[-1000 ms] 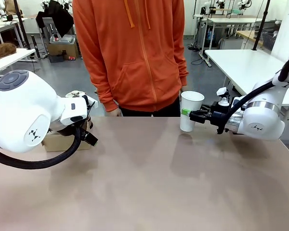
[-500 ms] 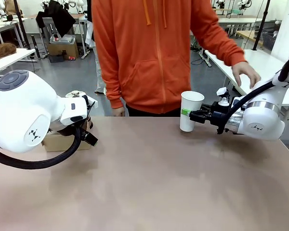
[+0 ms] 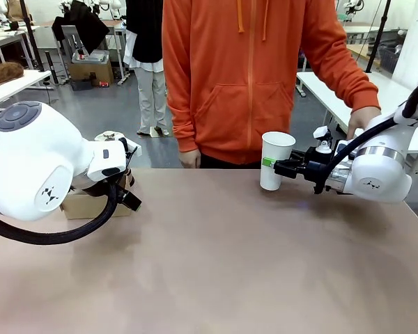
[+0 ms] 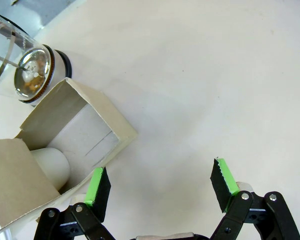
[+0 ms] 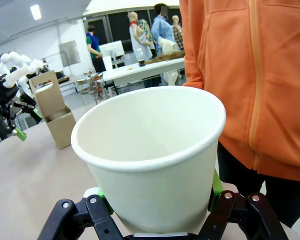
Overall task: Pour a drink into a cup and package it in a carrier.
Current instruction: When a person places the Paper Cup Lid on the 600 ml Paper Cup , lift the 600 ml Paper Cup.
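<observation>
Jaws clamping the empty paper cup (image 3: 276,145), the right gripper (image 3: 272,164) should be holding it level while the left gripper (image 4: 160,182), jaws apart, is hovering near the glass pitcher (image 4: 21,70).

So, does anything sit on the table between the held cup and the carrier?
Nothing visible: the table between the cup in the right gripper and the carrier is bare. The left gripper hovers beside the carrier.
</observation>
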`<control>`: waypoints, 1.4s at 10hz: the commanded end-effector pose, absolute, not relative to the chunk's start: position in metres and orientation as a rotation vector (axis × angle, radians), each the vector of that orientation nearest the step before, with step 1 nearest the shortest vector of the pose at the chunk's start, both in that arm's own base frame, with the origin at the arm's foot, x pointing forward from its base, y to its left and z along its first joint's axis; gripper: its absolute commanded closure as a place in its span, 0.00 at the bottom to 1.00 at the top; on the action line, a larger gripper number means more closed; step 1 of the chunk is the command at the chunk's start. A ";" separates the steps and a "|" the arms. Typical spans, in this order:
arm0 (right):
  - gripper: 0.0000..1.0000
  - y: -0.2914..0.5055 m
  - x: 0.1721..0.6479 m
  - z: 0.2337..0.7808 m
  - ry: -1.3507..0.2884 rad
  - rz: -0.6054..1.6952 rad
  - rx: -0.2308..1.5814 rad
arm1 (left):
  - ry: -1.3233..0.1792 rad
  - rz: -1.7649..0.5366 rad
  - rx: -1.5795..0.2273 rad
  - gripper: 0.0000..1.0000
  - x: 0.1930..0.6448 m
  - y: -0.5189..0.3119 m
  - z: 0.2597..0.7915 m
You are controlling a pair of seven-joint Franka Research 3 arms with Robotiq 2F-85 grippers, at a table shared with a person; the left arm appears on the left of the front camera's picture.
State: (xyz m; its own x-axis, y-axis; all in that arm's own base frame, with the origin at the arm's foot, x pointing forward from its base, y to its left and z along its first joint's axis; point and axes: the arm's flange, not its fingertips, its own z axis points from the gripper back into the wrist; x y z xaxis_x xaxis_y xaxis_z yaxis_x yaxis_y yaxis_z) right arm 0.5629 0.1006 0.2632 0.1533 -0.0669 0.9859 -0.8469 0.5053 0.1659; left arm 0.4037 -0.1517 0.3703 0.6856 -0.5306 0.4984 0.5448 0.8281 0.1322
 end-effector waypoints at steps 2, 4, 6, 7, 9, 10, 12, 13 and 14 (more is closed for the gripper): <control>0.20 0.102 0.561 0.268 -1.325 0.678 0.904 | -0.550 -0.602 -0.029 0.00 0.404 -0.151 0.370; 0.20 0.102 0.561 0.268 -1.325 0.678 0.904 | -0.550 -0.602 -0.029 0.00 0.404 -0.151 0.370; 0.20 0.102 0.561 0.268 -1.325 0.678 0.904 | -0.550 -0.602 -0.029 0.00 0.404 -0.151 0.370; 0.20 0.102 0.561 0.268 -1.325 0.678 0.904 | -0.550 -0.602 -0.029 0.00 0.404 -0.151 0.370; 0.20 0.102 0.561 0.268 -1.325 0.678 0.904 | -0.550 -0.602 -0.029 0.00 0.404 -0.151 0.370; 0.20 0.102 0.561 0.268 -1.325 0.678 0.904 | -0.550 -0.602 -0.029 0.00 0.404 -0.151 0.370; 0.20 0.102 0.561 0.268 -1.325 0.678 0.904 | -0.550 -0.602 -0.029 0.00 0.404 -0.151 0.370; 0.20 0.102 0.561 0.268 -1.325 0.678 0.904 | -0.550 -0.602 -0.029 0.00 0.404 -0.151 0.370; 0.20 0.102 0.561 0.268 -1.325 0.678 0.904 | -0.550 -0.602 -0.029 0.00 0.404 -0.151 0.370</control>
State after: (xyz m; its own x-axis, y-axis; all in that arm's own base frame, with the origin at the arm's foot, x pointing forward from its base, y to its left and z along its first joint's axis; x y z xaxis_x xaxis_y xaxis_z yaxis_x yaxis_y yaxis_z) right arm 0.5628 0.1009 0.2632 0.1533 -0.0668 0.9859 -0.8471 0.5048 0.1659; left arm 0.4037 -0.1517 0.3703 0.6856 -0.5306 0.4984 0.5448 0.8281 0.1322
